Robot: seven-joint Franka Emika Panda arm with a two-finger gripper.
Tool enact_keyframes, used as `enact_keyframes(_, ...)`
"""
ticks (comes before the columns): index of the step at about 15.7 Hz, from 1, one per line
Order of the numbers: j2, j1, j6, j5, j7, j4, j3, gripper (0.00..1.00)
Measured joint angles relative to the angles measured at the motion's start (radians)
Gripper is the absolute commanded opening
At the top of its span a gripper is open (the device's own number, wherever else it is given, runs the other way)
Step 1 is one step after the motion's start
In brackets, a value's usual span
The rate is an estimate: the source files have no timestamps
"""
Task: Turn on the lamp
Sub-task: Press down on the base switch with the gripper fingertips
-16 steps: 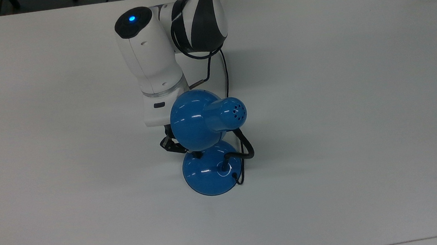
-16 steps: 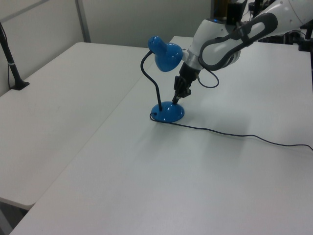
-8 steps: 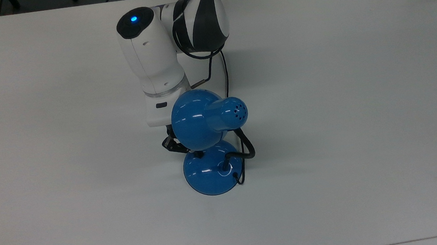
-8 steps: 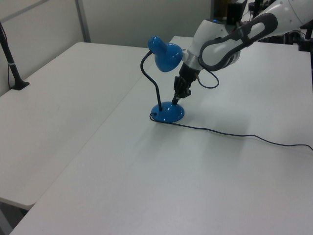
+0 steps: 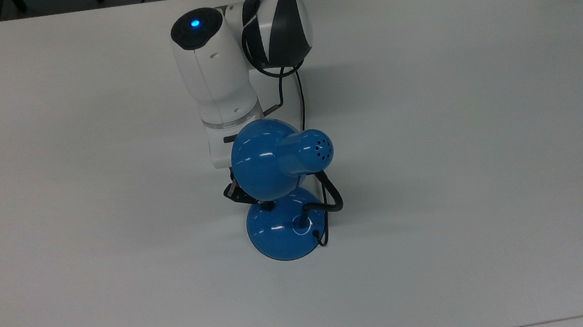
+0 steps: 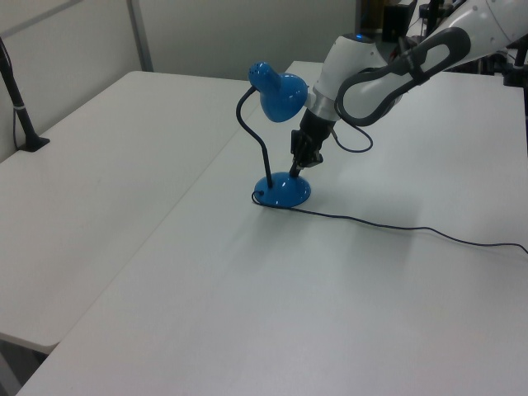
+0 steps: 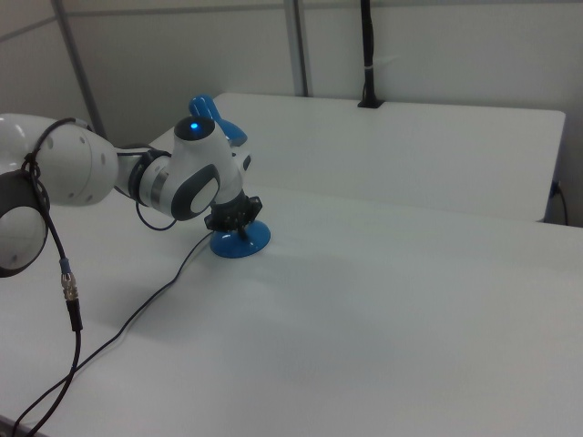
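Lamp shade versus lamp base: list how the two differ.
The shade is held high on the gooseneck; the base sits flat on the table. The shade is bell-shaped with a vented neck; the base is a low dome. The gripper points at the base, not the shade. Both are glossy blue.

My gripper [image 6: 295, 167] sat wedged under the lamp [image 5: 279, 224], its blue shade [image 5: 264, 161] directly overhead blocking any straight lift in the top view. The black gooseneck [image 6: 253, 136] and the thin cord [image 6: 388, 226] trailing across the white table [image 5: 486, 164] fenced one side. Elsewhere the tabletop lay open for passage.
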Motion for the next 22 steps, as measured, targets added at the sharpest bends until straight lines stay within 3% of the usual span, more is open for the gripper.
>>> enact_keyframes(15, 0.013, 0.001, 0.047, -0.088, 0.0, 0.001, 0.025, 0.0)
enact_keyframes(19, 0.015, 0.002, 0.047, -0.153, 0.0, 0.004, 0.031, 0.0)
enact_keyframes(22, 0.016, 0.002, 0.048, -0.163, 0.01, 0.005, 0.033, 0.0)
